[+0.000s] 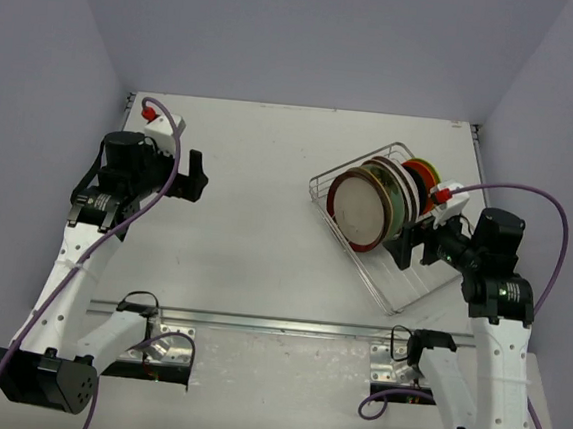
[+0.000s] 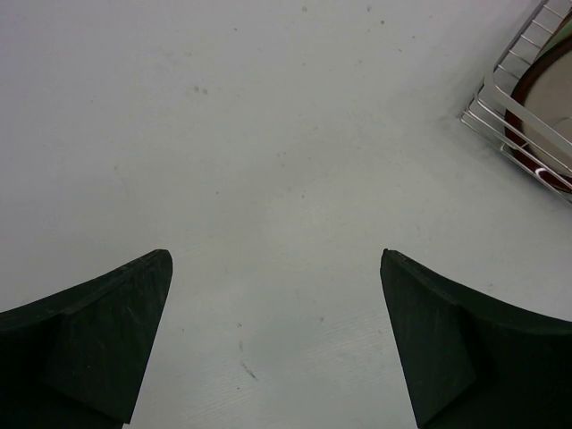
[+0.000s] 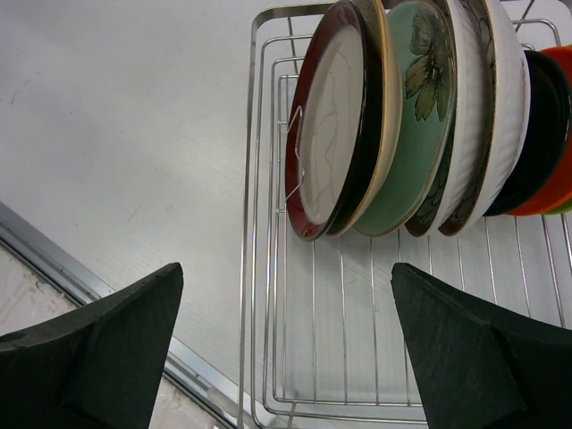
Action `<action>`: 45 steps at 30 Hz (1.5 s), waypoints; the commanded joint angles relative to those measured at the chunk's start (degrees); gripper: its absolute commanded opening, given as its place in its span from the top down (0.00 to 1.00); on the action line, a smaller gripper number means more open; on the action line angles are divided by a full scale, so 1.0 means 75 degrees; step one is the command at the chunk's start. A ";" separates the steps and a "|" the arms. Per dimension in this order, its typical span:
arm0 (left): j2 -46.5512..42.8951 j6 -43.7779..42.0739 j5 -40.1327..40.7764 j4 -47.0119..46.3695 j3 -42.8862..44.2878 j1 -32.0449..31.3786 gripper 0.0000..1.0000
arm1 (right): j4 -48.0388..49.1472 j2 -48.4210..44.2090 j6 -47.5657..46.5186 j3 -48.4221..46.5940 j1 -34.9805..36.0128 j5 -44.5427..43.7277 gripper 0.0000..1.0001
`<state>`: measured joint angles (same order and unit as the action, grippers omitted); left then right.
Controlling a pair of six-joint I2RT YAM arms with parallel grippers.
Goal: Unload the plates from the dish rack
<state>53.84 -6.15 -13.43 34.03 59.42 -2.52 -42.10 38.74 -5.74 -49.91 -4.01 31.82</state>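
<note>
silver wire dish rack (image 1: 389,284) sitting on white desk (image 1: 254,242) | assorted round plates (image 1: 362,209) standing edgewise inside | left end effector (image 2: 277,340) hovering spread over desk | right end effector (image 3: 286,349) hovering spread, facing plates

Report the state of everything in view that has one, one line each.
left gripper: open, empty, over the table, away from the rack.
right gripper: open, empty, at the near end of the rack.
dish rack: loaded at one end, near end bare.
plates: all standing on edge in the rack, packed together.
red-rimmed plate: foremost in the row, not gripped.
</note>
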 commanded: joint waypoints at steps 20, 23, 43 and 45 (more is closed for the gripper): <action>0.0424 0.0129 0.0584 -0.0342 0.0344 0.0102 0.00 | -0.0802 0.4200 0.0337 -0.3114 0.2464 -0.1993 0.23; 0.0517 0.0152 0.0596 -0.0340 0.0371 0.0102 0.00 | -0.0756 0.4311 0.0367 -0.2974 0.2640 -0.2244 0.26; 0.0625 0.0201 0.0780 -0.0411 0.0424 0.0114 0.00 | 0.0335 0.4580 0.0189 -0.1901 0.3224 -0.4431 0.33; 0.0625 0.0204 0.0811 -0.0417 0.0410 0.0114 0.00 | 0.0473 0.4589 0.0207 -0.1792 0.3263 -0.4596 0.33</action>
<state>58.98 -5.50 -8.45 33.75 60.01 -2.52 -43.09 72.64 -3.92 -64.82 19.61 1.76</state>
